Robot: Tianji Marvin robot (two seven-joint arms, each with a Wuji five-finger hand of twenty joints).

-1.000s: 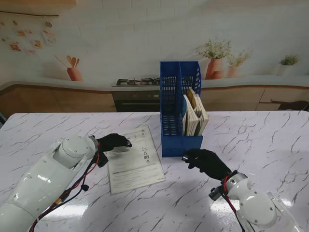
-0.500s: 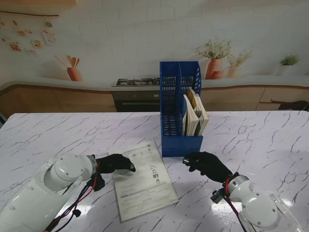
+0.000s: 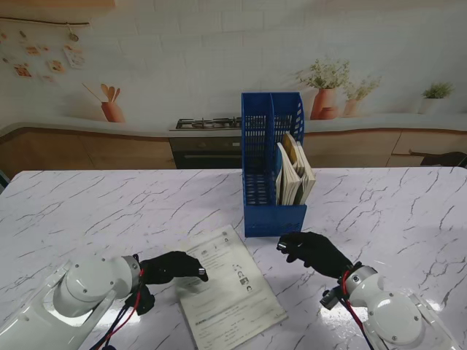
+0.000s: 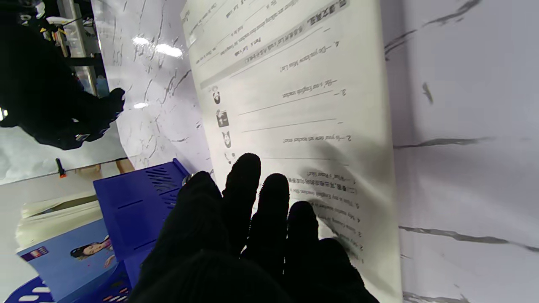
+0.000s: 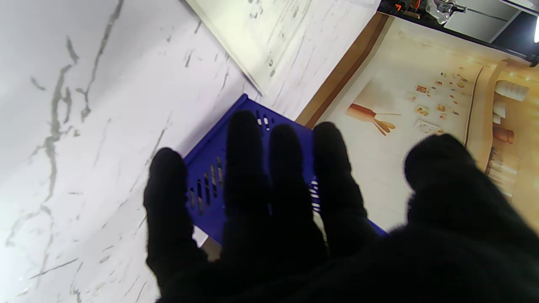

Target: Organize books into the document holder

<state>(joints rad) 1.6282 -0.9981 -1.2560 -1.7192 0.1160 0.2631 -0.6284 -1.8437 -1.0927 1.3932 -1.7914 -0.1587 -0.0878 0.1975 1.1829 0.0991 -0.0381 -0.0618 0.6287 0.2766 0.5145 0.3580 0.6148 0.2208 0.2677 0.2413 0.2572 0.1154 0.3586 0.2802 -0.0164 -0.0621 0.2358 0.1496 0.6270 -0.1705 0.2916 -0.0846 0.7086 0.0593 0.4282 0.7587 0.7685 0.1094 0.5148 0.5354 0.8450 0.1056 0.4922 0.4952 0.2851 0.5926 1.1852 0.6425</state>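
Observation:
A thin white printed booklet (image 3: 235, 293) lies flat on the marble table, skewed, between my two arms and nearer to me than the holder. My left hand (image 3: 174, 266) rests with straight fingers (image 4: 246, 189) pressed on the booklet's (image 4: 294, 84) left part, gripping nothing. The blue two-slot document holder (image 3: 271, 142) stands upright at the table's middle, with several books (image 3: 295, 173) leaning in its right slot. My right hand (image 3: 314, 249) hovers open just in front of the holder's (image 5: 208, 168) base, its fingers (image 5: 248, 168) spread and bare.
The marble table (image 3: 394, 211) stretches out on both sides of the holder. Behind it runs a printed kitchen backdrop (image 3: 146, 87). The left slot of the holder shows nothing inside from the stand view.
My left hand has drawn back toward me with the booklet sliding under it, and the booklet has turned counter-clockwise. The right hand has barely shifted.

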